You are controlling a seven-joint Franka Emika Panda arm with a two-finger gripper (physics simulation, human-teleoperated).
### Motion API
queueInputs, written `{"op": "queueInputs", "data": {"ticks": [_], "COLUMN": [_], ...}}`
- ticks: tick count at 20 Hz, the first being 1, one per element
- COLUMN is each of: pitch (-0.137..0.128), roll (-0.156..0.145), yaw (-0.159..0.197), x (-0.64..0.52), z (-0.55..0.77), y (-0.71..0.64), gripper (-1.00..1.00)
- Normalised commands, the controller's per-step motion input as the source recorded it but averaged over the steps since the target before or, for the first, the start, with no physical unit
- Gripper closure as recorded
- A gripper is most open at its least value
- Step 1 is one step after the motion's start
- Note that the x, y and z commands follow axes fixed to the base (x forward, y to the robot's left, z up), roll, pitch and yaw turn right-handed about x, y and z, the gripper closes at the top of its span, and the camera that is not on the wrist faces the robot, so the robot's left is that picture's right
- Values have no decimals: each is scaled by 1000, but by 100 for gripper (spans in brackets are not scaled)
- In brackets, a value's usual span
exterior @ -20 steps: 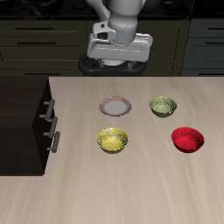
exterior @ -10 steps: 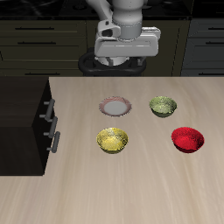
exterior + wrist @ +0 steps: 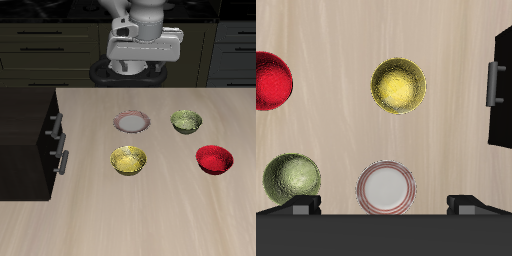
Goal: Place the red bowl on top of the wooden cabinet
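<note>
Nothing here carries writing I can read. The red bowl [image 3: 214,159], the wooden cabinet [image 3: 27,132] and the gripper [image 3: 144,48] housing look plain, though the render may be too coarse to show small print.

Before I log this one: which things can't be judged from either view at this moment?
- Pincer: wrist view's edge cuts off all but the fingertips; exterior view shows only the housing, so the fingers' full length is unseen.
- Wooden cabinet: cropped by the edge in both views, full top unseen.
- Red bowl: partly cut off in the wrist view; underside hidden in both views.
</note>
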Motion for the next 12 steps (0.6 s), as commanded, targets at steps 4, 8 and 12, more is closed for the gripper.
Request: {"op": "queueInputs", "data": {"ticks": [4, 8, 12], "pitch": [20, -14, -9], "roll": [-21, 2, 15], "yaw": [-7, -1, -6], "x": [-61, 7, 209], "z": [-45, 133, 25], "y": [30, 64, 33], "gripper": [-100, -100, -100]}}
